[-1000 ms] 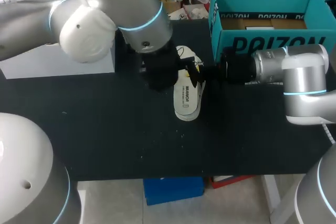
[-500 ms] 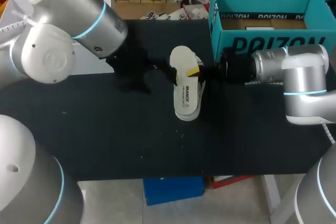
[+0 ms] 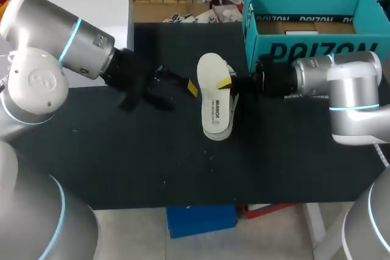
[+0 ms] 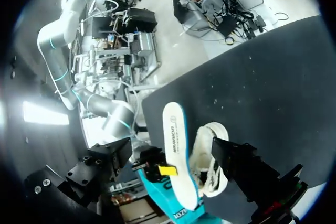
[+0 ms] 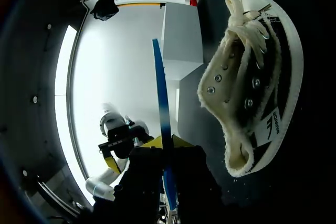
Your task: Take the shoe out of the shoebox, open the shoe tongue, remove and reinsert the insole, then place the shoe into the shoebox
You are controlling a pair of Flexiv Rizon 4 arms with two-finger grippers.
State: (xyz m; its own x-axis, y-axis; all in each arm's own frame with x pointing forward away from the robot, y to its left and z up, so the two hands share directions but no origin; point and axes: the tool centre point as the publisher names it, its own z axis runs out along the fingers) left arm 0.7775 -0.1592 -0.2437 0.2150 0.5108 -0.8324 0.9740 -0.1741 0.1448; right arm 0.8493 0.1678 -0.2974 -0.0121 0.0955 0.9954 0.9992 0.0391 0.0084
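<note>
The left claw has backed away from the shoe, its spread unclear; the right claw pinches the insole, likely awaiting reinsertion.

Left hand a dark, smeared blur

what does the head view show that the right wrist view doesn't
Only the head view: the teal shoebox and the broad face of the insole.
Only the right wrist view: the laces and eyelets of the shoe, with the insole seen edge-on.
Both: the shoe standing upright, the insole held in the right gripper, and the white box.
</note>
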